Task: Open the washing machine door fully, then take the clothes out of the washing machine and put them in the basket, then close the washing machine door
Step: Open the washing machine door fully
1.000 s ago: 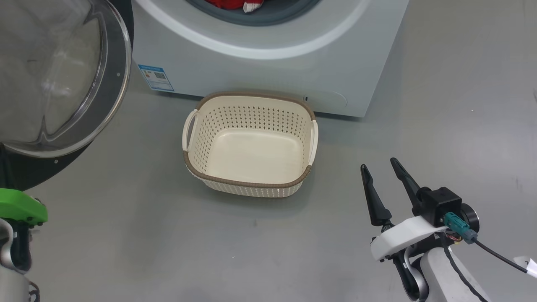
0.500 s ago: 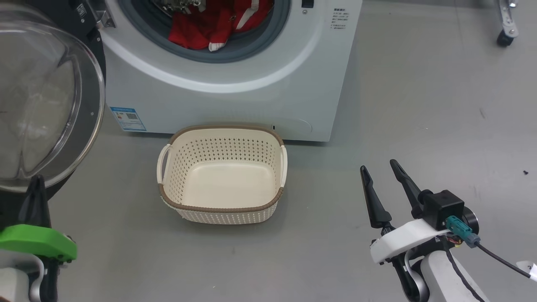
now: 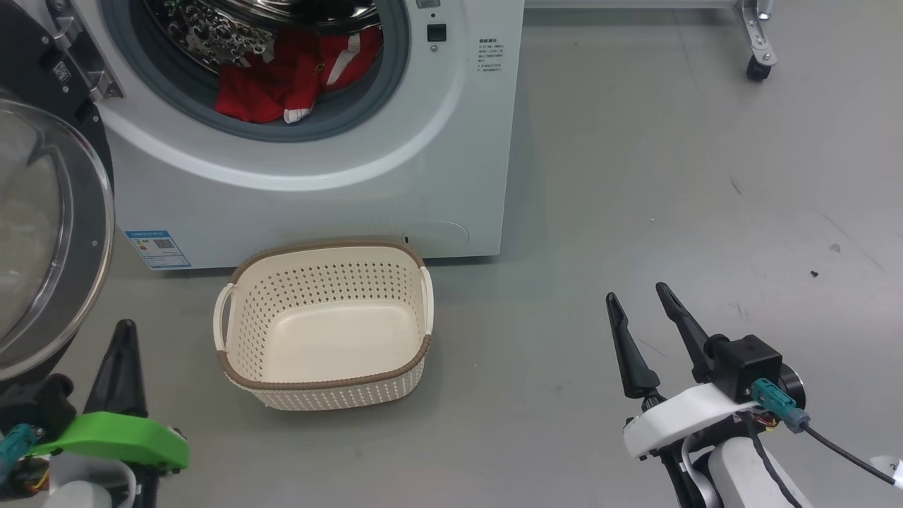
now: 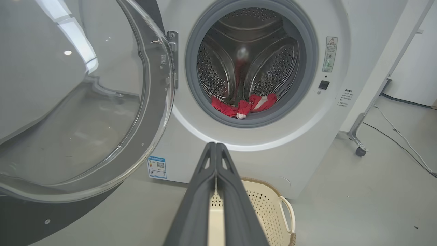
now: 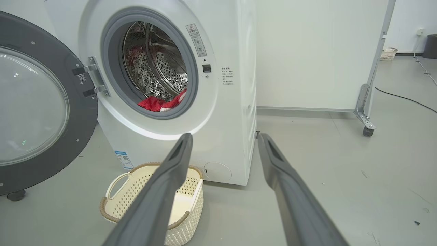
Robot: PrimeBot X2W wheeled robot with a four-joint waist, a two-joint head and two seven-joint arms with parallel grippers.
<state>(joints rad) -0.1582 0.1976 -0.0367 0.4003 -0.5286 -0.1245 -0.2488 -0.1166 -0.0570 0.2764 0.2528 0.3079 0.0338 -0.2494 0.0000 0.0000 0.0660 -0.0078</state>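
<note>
**Head tilts up; drum now in frame**

The clothes point(image 3: 254, 92) lie in the washing machine point(image 3: 317, 204) mouth, upper left, newly in view. The washing machine door point(image 3: 35, 233) stands open and the basket point(image 3: 324, 246) is empty. The left gripper point(image 3: 123, 353) is pinched shut on nothing; the right gripper point(image 3: 636, 291) is spread wide. Retrieval likely follows.

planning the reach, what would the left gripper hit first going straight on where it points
The left gripper likely meets the washing machine front at the lower edge of its opening, below the clothes; depth unclear.

Lab-like test room: bare grey floor point(image 3: 635, 176), wheeled white partition point(image 5: 317, 51), freestanding washing machine point(image 3: 317, 190)
</note>
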